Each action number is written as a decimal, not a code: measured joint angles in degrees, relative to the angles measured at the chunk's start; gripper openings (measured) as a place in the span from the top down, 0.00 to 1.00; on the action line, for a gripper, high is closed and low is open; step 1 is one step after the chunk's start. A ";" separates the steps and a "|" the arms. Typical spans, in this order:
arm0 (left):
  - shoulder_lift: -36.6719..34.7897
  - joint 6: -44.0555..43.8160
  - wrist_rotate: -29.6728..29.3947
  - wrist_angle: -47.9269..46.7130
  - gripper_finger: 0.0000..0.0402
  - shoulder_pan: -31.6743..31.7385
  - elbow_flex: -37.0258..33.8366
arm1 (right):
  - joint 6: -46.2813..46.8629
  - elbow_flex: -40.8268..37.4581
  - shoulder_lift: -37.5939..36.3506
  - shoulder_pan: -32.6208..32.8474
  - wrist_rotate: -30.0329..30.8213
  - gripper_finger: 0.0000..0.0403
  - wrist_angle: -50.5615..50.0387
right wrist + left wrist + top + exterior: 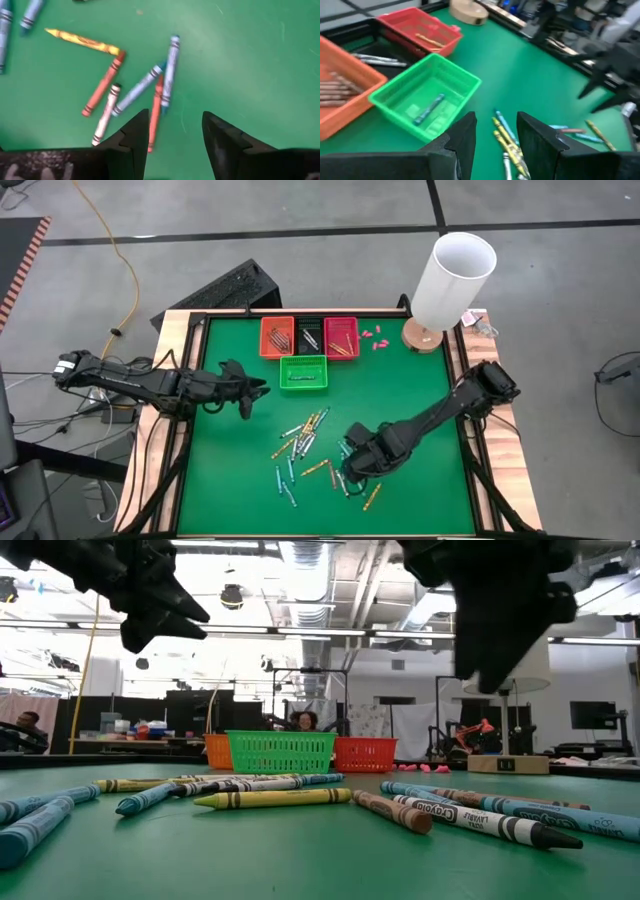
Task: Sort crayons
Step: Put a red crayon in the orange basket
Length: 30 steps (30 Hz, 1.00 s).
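The step in hand appears to be a pick from the loose pile by the right gripper (352,471), which hangs low over the lower centre of the table (420,400) in the high view. Its fingers stand apart with nothing between them, as the right wrist view shows.

Procedure for a clean pick:
- Select one crayon that lies clear of its neighbours. In the right wrist view several crayons (150,85) overlap in a fan ahead of the fingers; a descent onto that crossing risks lifting two at once or scattering them.
- Turn the wrist so the fingers straddle the chosen stick across its width, not along its length.
- Lower until the fingertips nearly meet the green surface, then close — a thin round stick will roll if pinched off-centre.
- Note the colour before lifting, as it decides which basket receives it.

The scattered crayons (300,442) lie at centre and lower centre of the high view, some touching. The nearest group sits just ahead of the right gripper's fingertips, not yet between them.

The left gripper (243,394) waits left of centre in the high view — fingers apart and empty — near the green basket (303,373). The orange basket (276,337) and red basket (341,337) stand beyond it, towards the top of that frame.
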 joint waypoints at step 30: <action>0.13 0.42 -2.52 0.51 0.67 -2.58 -2.10 | -18.02 -0.03 0.02 -1.39 -5.90 0.59 -0.31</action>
